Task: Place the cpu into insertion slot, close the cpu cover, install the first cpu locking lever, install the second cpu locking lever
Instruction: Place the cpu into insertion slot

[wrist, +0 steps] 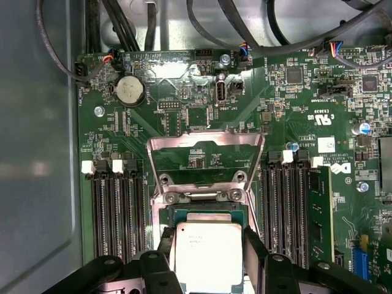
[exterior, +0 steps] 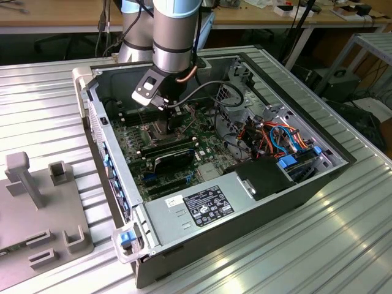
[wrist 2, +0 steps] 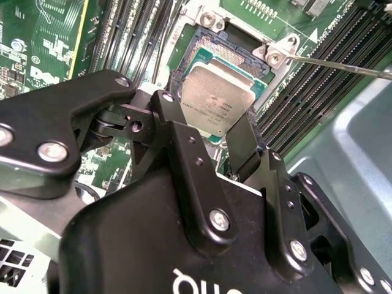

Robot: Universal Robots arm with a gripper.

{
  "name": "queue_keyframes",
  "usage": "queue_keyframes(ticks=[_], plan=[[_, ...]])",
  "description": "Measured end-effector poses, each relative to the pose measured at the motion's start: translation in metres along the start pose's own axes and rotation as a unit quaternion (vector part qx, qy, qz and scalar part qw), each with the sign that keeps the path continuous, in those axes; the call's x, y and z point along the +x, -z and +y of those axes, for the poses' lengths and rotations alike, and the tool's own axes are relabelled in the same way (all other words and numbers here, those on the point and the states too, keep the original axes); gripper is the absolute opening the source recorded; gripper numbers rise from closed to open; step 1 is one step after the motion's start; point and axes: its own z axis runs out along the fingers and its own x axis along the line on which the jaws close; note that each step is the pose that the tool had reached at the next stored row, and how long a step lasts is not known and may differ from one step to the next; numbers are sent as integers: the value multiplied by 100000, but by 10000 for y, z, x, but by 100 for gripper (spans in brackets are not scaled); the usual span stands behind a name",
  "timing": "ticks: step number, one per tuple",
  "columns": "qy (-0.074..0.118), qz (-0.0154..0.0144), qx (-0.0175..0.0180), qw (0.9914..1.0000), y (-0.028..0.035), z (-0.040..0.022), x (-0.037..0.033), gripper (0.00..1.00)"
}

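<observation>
A robotics lab or workshop: an opened grey metal computer case (exterior: 275, 211) lies on a ribbed aluminium bench (exterior: 318, 257); long wooden desks (exterior: 61, 12) carrying cables stand behind; a grey moulded fixture block (exterior: 37, 211) sits alongside.

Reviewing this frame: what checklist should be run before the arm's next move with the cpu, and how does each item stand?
1. Grip: ok; the tool clamps the cpu by opposite edges.
2. The cpu cover open: ok, swung up clear of the insertion slot.
3. Slot pins unobstructed: ok where visible.
4. Seating: not ok; pins show beyond the cpu's far edge.
5. Corner orientation: cannot tell.
</observation>
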Motion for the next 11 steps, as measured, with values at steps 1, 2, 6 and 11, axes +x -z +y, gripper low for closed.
queue_keyframes(ticks=[1,2,6,11], plan=[[-5,3,1,100000,0,0,0,54],[-8,13,-16,100000,-1,0,1,54],[-11,13,-26,100000,-1,0,1,54],[-8,0,-35,100000,-1,-1,0,54]])
